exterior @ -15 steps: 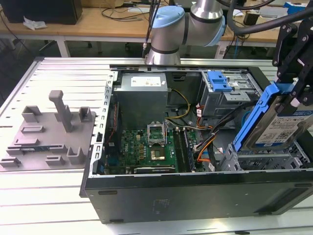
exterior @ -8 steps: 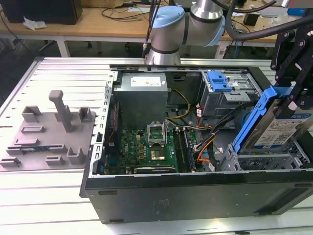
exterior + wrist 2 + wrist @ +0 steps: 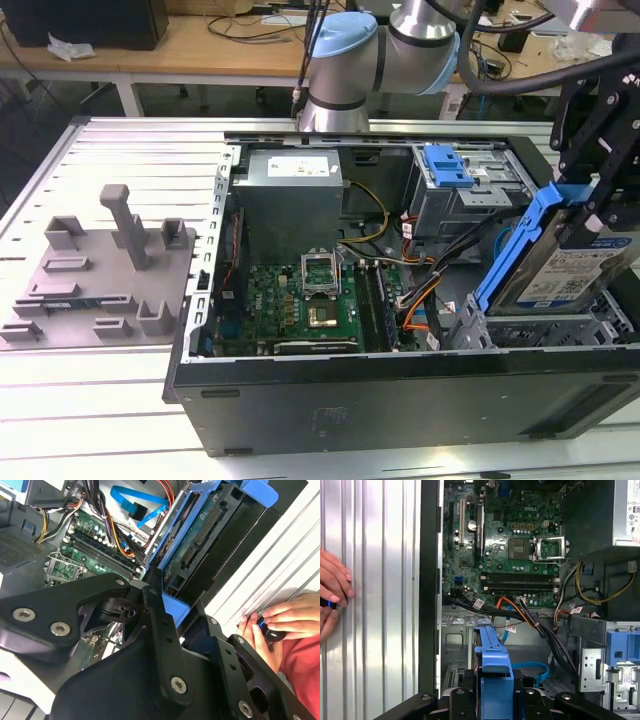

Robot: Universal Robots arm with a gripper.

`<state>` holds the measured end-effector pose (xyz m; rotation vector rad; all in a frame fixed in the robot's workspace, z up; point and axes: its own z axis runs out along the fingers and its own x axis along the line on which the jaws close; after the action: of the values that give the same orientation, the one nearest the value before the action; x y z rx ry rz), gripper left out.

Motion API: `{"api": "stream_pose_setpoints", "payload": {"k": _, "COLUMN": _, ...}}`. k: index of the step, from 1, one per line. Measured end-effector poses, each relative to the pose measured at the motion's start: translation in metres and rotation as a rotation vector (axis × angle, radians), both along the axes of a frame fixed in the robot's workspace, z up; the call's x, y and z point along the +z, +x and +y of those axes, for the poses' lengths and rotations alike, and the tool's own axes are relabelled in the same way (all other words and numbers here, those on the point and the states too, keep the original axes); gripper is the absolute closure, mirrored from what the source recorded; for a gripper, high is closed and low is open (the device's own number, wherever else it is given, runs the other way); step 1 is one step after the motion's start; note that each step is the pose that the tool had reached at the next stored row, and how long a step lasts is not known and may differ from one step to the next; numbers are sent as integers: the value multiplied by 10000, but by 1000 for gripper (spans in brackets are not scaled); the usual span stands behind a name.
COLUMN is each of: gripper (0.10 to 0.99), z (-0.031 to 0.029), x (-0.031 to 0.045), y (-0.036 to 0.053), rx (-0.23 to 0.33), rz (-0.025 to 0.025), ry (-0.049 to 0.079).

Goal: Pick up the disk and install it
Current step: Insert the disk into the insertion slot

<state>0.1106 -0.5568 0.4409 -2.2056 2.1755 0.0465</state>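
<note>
The disk point(image 3: 572, 272), a silver drive with a white-and-blue label and a blue carrier frame point(image 3: 512, 252), hangs tilted over the drive bay at the open computer case's corner, on the exterior view's right. My gripper point(image 3: 592, 205) is half open around its upper end, black fingers on either side of the blue frame. In the second wrist view the disk point(image 3: 199, 537) shows its green circuit side, and the gripper point(image 3: 167, 607) is around the blue end piece. In the first wrist view the disk's blue frame point(image 3: 492, 662) juts out from the gripper point(image 3: 495, 697) towards the case's inside.
The case point(image 3: 400, 390) lies open on a slatted metal table. Inside are a grey power supply point(image 3: 290, 195), a green motherboard point(image 3: 300, 305), loose cables point(image 3: 420, 300) and a drive cage with a blue tab point(image 3: 447, 165). A grey fixture point(image 3: 100, 270) sits left. A person's hands point(image 3: 280, 625) rest beside the case.
</note>
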Motion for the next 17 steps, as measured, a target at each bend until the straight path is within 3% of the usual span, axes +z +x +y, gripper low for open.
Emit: {"api": "stream_pose_setpoints", "payload": {"k": 17, "gripper": 718, "z": -7, "x": -160, "y": 0, "rx": 0, "rz": 0, "ry": 7}}
